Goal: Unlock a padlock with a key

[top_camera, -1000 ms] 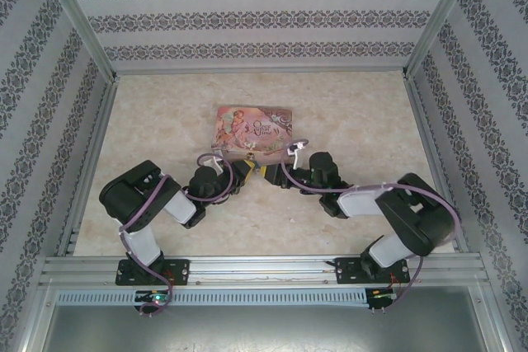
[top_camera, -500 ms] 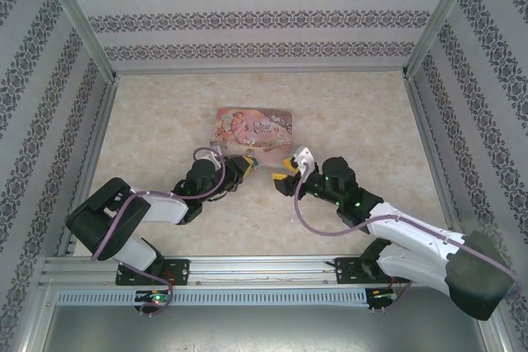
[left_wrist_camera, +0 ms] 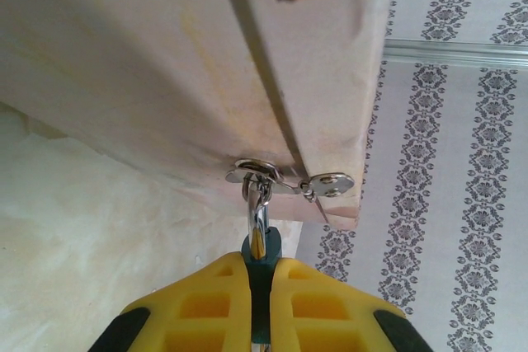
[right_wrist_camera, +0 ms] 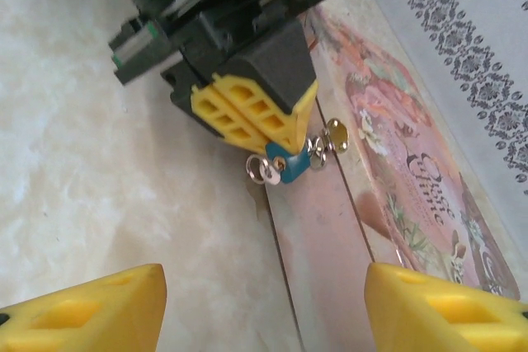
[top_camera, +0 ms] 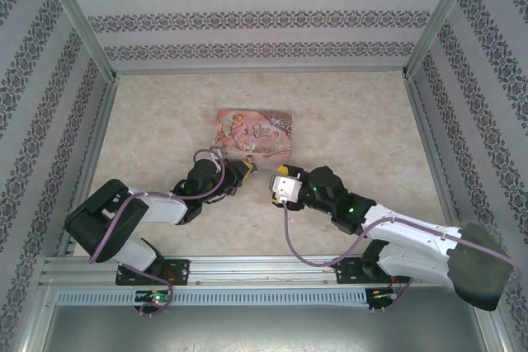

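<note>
Left gripper (left_wrist_camera: 259, 274) pinches padlock (right_wrist_camera: 287, 167) hanging at box (left_wrist_camera: 165, 80) edge; right gripper (right_wrist_camera: 264, 302) faces it, jaws spread wide.

Bare table (top_camera: 355, 121) round the pink box (top_camera: 254, 129), save its near edge: left fingers (right_wrist_camera: 239, 113) and padlock (right_wrist_camera: 286, 166) there.

the only writing is a cursive title (right_wrist_camera: 431, 180) on the lid of the pink tin box (right_wrist_camera: 388, 133), among painted figures. in the right wrist view its first word looks like "once". from the top camera the lettering (top_camera: 267, 131) reads "once upon a time".
</note>
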